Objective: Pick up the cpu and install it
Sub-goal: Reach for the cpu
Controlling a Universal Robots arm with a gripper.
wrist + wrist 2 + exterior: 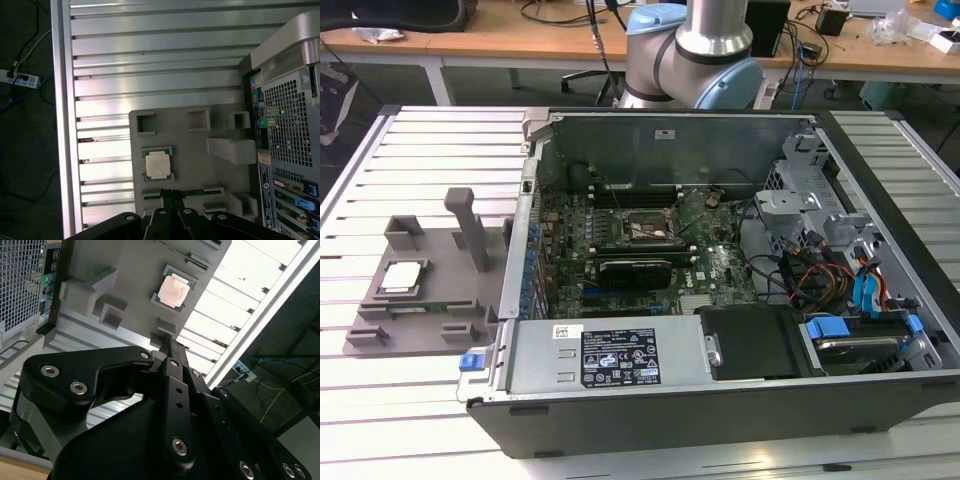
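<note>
The cpu (400, 277), a small silvery square chip, lies flat in a recess of the grey fixture tray (435, 305) on the slatted table, at the exterior view's left of the open computer case. Both wrist views look down on the cpu (173, 291) (158, 164) from well above. My gripper (170, 196) (168, 344) hangs high over the tray's edge, apart from the chip, with its black fingers pressed together and nothing between them. The dark socket frame (642, 228) sits on the motherboard inside the case.
An upright post (470, 228) rises from the tray beside the chip. The case wall (525, 250) stands between tray and motherboard. Cables, drive bays (840, 290) and a power supply (620, 355) crowd the case. The arm's base (695, 60) is behind the case.
</note>
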